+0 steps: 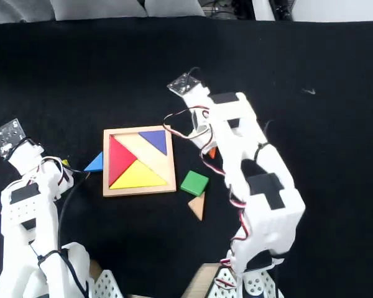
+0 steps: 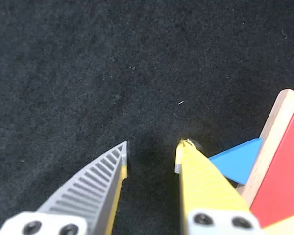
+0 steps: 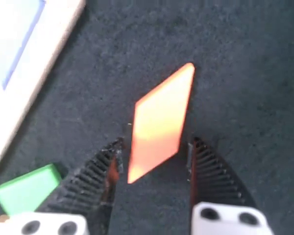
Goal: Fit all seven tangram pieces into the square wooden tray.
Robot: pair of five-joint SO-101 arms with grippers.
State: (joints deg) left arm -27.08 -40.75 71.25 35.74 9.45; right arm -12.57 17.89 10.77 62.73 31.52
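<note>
The square wooden tray [image 1: 139, 189] lies mid-table and holds a red triangle [image 1: 119, 161], a yellow triangle [image 1: 138, 176] and a dark blue piece [image 1: 155, 139]. A light blue triangle [image 1: 95, 162] touches the tray's left rim [image 2: 277, 128]. My left gripper [image 2: 152, 149] stands open over bare cloth just beside that blue triangle [image 2: 235, 159]. An orange parallelogram [image 3: 159, 122] lies right of the tray, its near end between the fingers of my open right gripper [image 3: 157, 144]; in the high view the orange piece [image 1: 212, 152] peeks out under that arm. A green square [image 1: 194, 183] and a tan triangle [image 1: 198, 205] lie loose nearby.
Black cloth covers the table. The green square [image 3: 27, 188] sits close beside my right gripper, and the tray's rim [image 3: 39, 63] is a little farther off. The arm bases stand at the near edge.
</note>
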